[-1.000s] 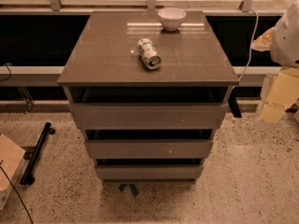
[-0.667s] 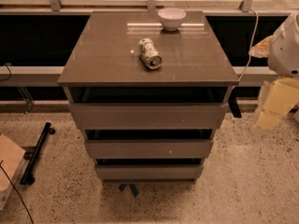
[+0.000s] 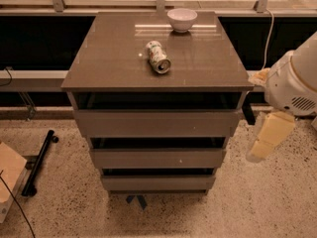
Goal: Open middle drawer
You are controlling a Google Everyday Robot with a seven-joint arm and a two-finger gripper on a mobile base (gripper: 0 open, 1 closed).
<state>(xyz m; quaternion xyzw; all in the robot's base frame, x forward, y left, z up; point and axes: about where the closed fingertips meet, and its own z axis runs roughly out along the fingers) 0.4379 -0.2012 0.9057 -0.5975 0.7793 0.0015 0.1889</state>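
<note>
The grey-brown cabinet has three handleless drawer fronts stacked one under another. The middle drawer (image 3: 158, 158) has a plain flat front and sits shut between the taller top drawer (image 3: 156, 123) and the slim bottom drawer (image 3: 158, 183). A dark gap shows above each front. My gripper (image 3: 267, 137), a cream part hanging from the white arm (image 3: 292, 83), is to the right of the cabinet at about the height of the top and middle drawers. It does not touch the cabinet.
On the cabinet top (image 3: 109, 58) a drink can (image 3: 158, 57) lies on its side and a white bowl (image 3: 182, 19) stands at the back. A black bar (image 3: 39, 162) and a cardboard piece (image 3: 9, 175) lie on the floor at left. A railing runs behind.
My arm and gripper have moved down and left, closer to the cabinet's right side. The drawers, can and bowl have not moved.
</note>
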